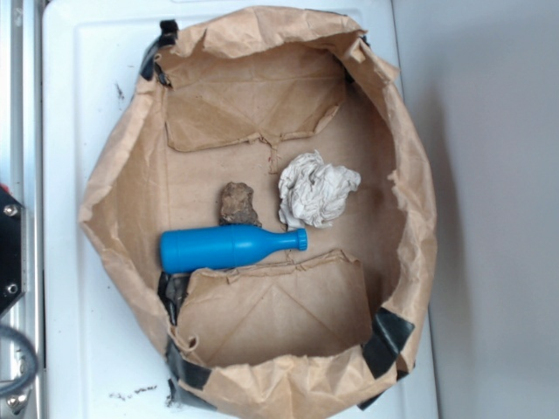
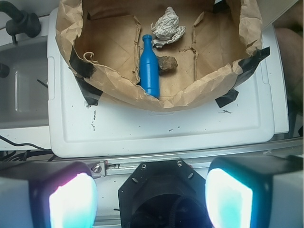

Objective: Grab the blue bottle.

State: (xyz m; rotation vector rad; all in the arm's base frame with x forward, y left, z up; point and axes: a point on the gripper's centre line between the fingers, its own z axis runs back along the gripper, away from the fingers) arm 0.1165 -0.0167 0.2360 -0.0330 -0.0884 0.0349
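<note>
The blue bottle (image 1: 229, 247) (image 2: 149, 68) lies on its side on the floor of a rolled-down brown paper bag (image 1: 113, 175) (image 2: 199, 90). In the exterior view its cap points right; in the wrist view the cap points away. A brown rock (image 1: 238, 204) (image 2: 167, 64) rests against its neck side, and a crumpled white paper wad (image 1: 314, 188) (image 2: 167, 27) lies beyond. My gripper (image 2: 151, 199) hangs well short of the bag, over the robot base. Its two fingers stand wide apart with nothing between them. The exterior view does not show the gripper.
The bag sits on a white tray (image 1: 79, 105) (image 2: 156, 128) and is patched with black tape (image 1: 387, 340) (image 2: 85, 80). A metal rail (image 2: 190, 154) and black mount (image 2: 161, 190) lie below the gripper. Black cables (image 2: 21, 21) run at far left.
</note>
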